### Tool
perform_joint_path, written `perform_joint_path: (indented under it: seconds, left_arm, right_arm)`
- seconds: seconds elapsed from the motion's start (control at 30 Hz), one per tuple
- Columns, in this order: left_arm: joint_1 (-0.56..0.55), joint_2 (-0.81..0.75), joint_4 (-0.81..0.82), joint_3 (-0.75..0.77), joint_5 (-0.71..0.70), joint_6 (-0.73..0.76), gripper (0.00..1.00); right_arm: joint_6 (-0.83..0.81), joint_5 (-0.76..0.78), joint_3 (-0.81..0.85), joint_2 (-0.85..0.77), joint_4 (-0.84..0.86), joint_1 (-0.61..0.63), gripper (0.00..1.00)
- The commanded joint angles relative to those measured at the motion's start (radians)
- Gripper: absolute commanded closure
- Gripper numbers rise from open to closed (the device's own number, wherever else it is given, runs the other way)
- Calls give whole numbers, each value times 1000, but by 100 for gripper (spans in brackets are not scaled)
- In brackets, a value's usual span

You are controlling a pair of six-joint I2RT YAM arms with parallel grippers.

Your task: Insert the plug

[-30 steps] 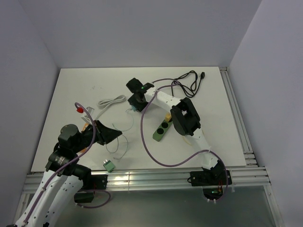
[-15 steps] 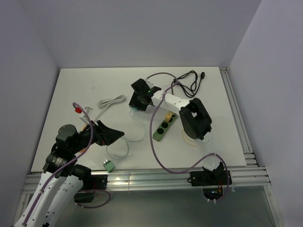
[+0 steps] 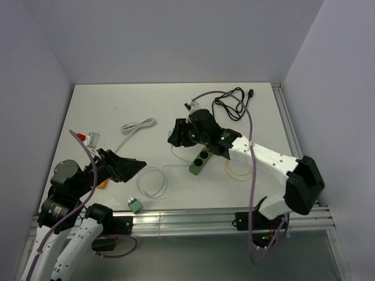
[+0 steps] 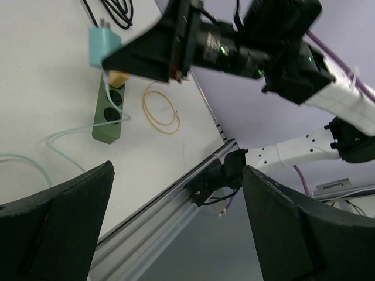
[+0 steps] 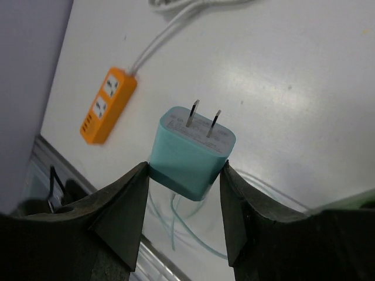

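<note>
A teal plug with two metal prongs sits squeezed between my right gripper's fingers, prongs pointing away from the wrist. In the top view the right gripper holds the plug above the table, just up and left of the green power strip. Its thin pale cable trails in a loop on the table. My left gripper hovers at the lower left, open and empty. In the left wrist view its jaws stand wide apart, and the plug hangs over the green strip.
An orange power strip lies by the left arm, with a white cable behind it. A small green adapter sits near the front rail. A black cable lies at the back and a yellow band right of the green strip.
My left gripper has opened wide and drawn back to the left. The right arm has stretched out to the right, carrying the plug slightly nearer the green strip.
</note>
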Motion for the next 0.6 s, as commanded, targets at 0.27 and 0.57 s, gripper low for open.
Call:
perform_joint_path:
  seconds: [0.27,0.57]
  left_arm:
    - [0,149,52,-13,134,-141,1]
    - [-6,283,189,-47,297,-134,4]
  right_arm:
    - [-256,-88,-380,-508,94,158,100]
    - [-374,-215,-365,-567,-24,233,100]
